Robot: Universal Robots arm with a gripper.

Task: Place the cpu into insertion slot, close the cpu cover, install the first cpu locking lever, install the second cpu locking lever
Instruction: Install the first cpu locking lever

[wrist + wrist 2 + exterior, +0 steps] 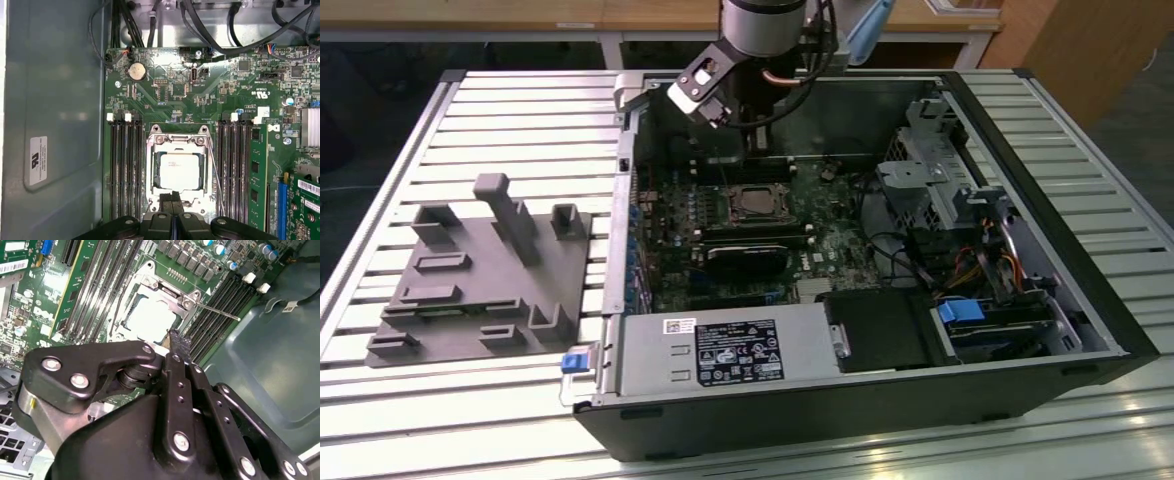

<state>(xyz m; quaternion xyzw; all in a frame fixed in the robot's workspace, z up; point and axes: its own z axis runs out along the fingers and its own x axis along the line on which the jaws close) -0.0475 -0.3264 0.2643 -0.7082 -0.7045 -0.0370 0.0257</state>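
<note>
Gripper [175,197] is being held with its fingers pressed together on nothing, the tips poised just beside one edge of the socket [192,201], as both wrist views are showing. Just past the tips, the cpu [179,170] is being carried flat in the socket. Its silvery top is being framed by the cover [177,141], which is judged to be lying down over it. A thin wire lever [215,175] is being seen standing clear of the cover, between the socket and the memory slots [235,170], and is judged to be unlatched.

The cpu is being judged light, stiff and fragile on its hidden underside, best taken by opposite edges and never pressed hard on top. The cover is being reckoned thin, stiff, slippery sheet metal, hinged, and best pushed on its free rim. The lever is being reckoned springy wire that smooth fingers could slip off; its bent end is the place to bear on.

Further out, writing is being noted: faint print on the cpu's top, white lettering on the board [170,95], a white label [38,160] on the case wall [60,75], and a barcoded sticker [736,350] on the power supply [654,352] in the exterior view. None of it is being read off.
</note>
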